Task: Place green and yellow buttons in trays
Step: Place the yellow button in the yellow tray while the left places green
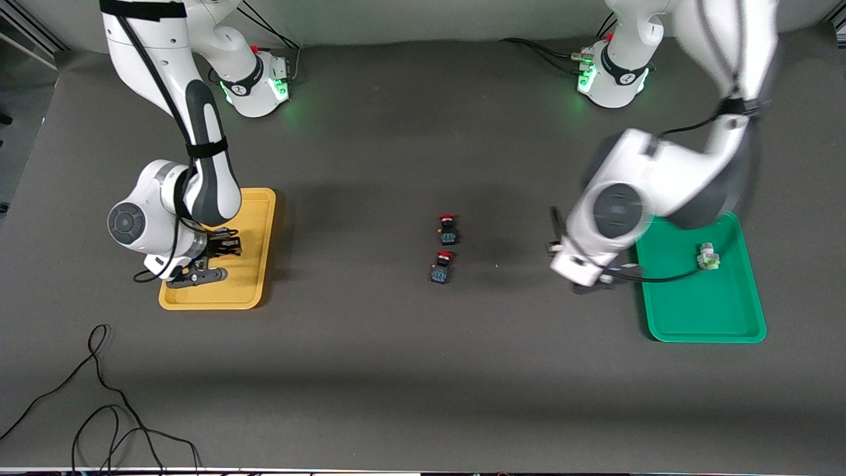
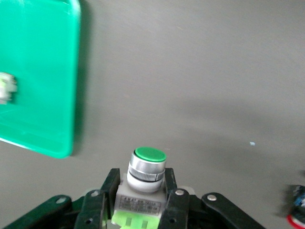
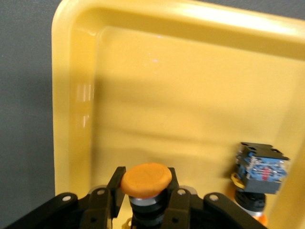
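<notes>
My left gripper (image 2: pixel 142 180) is shut on a pale grey green button (image 2: pixel 148 164) with a green cap. In the front view it (image 1: pixel 585 277) hangs over the bare mat just beside the green tray (image 1: pixel 740 317). A second green button (image 1: pixel 708 256) lies in that tray and shows in the left wrist view (image 2: pixel 5 88) too. My right gripper (image 3: pixel 146 191) is shut on a yellow button (image 3: pixel 146 179) with an orange-yellow cap, low over the yellow tray (image 3: pixel 167 95). Another yellow button (image 3: pixel 259 174) lies in the tray beside it. In the front view the right gripper (image 1: pixel 210 261) is over the yellow tray (image 1: pixel 254 264); its button is hidden.
Two dark switches with red caps (image 1: pixel 448 228) (image 1: pixel 441 266) lie on the mat mid-table between the trays; one shows at the edge of the left wrist view (image 2: pixel 298 212). Black cables (image 1: pixel 99 396) lie near the front camera's edge at the right arm's end.
</notes>
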`<action>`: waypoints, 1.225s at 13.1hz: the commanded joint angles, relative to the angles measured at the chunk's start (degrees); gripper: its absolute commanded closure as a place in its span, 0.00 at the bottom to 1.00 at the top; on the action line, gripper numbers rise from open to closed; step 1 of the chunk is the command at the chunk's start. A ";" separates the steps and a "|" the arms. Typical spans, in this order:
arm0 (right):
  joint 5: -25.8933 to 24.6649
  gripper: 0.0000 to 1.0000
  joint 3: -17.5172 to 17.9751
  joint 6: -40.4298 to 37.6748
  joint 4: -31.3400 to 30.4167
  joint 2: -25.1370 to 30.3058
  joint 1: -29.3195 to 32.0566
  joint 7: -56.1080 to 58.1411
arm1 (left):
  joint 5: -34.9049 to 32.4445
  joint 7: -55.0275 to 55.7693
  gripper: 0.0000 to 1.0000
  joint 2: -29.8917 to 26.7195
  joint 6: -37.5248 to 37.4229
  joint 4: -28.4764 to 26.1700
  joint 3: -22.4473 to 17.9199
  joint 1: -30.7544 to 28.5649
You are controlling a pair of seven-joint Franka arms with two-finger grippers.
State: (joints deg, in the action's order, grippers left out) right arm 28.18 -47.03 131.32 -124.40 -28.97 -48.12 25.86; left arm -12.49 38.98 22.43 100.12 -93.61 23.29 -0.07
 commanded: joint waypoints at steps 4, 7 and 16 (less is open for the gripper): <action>2.33 0.00 -2.43 -12.63 9.94 0.31 0.13 0.78 | 1.32 -22.85 1.00 -5.37 -3.53 -1.74 -0.08 -13.52; -1.88 0.00 -7.19 -26.77 22.76 0.49 -0.48 -1.66 | 1.23 -32.71 1.00 -7.13 3.03 -8.58 -0.17 -20.64; -13.93 0.00 -9.83 -50.64 45.48 7.51 -0.75 -9.16 | -0.86 -36.43 1.00 -3.37 47.77 -35.76 -0.61 -29.28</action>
State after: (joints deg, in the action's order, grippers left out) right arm 16.74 -56.86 81.80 -79.36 -23.91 -48.52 18.03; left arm -12.31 3.52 18.70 142.11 -125.84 22.60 -27.70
